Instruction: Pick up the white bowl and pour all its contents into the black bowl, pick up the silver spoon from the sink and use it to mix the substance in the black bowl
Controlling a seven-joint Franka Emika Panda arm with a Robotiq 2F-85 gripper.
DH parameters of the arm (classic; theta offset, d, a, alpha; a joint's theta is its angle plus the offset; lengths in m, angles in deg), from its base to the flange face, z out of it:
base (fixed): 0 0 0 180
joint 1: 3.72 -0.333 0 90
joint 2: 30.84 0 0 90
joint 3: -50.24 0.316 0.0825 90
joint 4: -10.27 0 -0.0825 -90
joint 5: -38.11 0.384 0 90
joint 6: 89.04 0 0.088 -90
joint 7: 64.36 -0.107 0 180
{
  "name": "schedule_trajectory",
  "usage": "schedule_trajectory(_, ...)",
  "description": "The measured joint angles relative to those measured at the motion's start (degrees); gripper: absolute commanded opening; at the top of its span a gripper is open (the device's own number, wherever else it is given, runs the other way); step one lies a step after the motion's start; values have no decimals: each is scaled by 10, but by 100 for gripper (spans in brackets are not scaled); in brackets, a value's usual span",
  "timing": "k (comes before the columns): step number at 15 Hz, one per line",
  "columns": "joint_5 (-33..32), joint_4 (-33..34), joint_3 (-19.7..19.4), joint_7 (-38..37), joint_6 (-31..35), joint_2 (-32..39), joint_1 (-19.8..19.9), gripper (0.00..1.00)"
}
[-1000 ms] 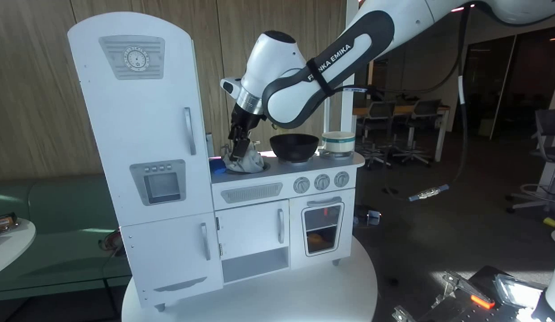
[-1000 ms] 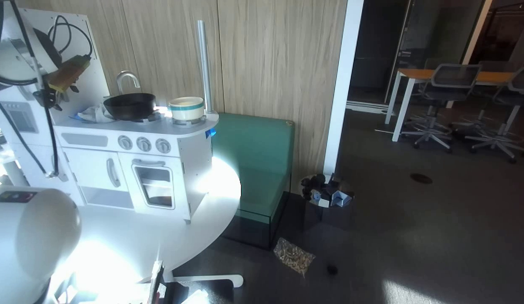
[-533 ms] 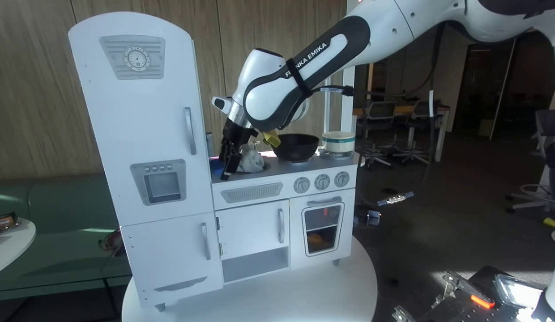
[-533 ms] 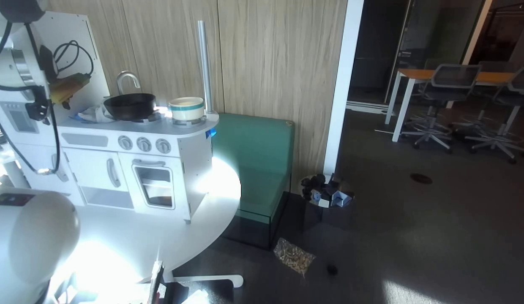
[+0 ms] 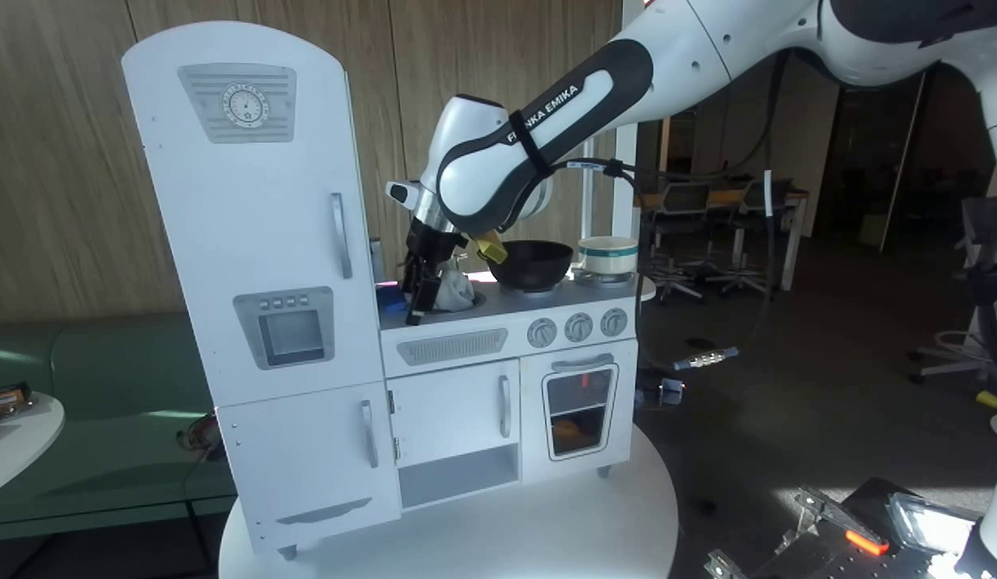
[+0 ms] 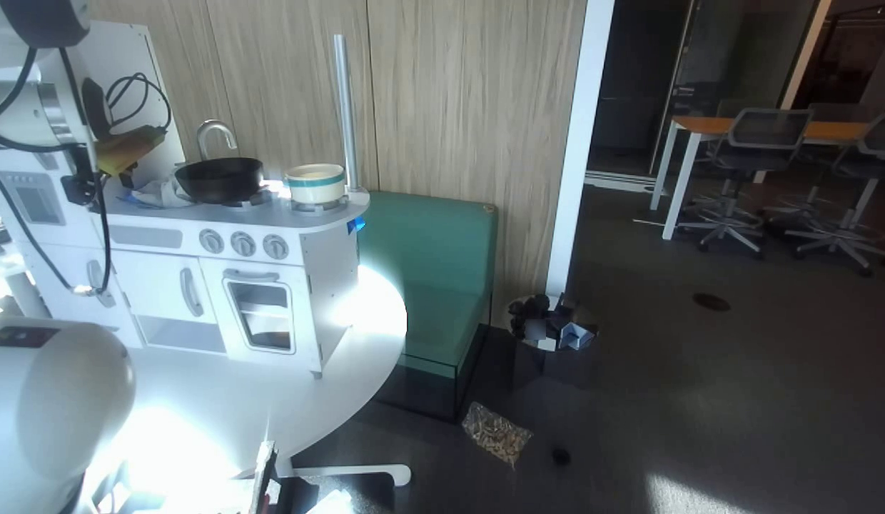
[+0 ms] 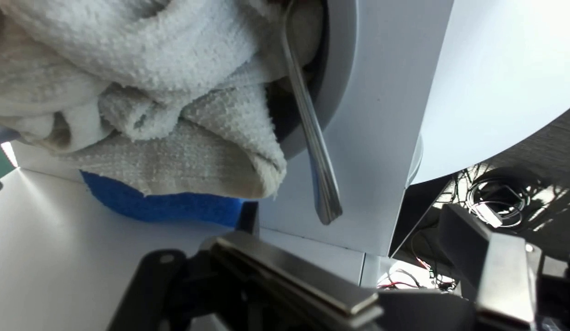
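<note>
The gripper (image 7: 352, 221) is spread wide, holding nothing. Getting the spoon (image 7: 314, 133), at its eleven o'clock in the wrist view, and mixing seem left; pouring can't be told.

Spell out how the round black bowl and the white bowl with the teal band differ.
The round black bowl is wider across the rim; the white bowl with the teal band is narrower. The black bowl's sides slope inward to its base, while the white bowl's stand nearly straight. Both sit on grey burners.
</note>
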Motion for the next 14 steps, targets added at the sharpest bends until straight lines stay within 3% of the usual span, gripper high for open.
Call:
schedule_trajectory(4, 0, 14, -9, 0, -6, 17, 0, 97)
schedule_trajectory(5, 0, 18, -10, 0, -8, 23, 0, 75)
schedule_trajectory(6, 0, 21, -10, 1, -9, 28, 0, 72)
schedule_trajectory(7, 0, 24, -10, 2, -9, 34, -1, 96)
schedule_trajectory(14, -24, 47, -11, 18, -9, 39, -25, 100)
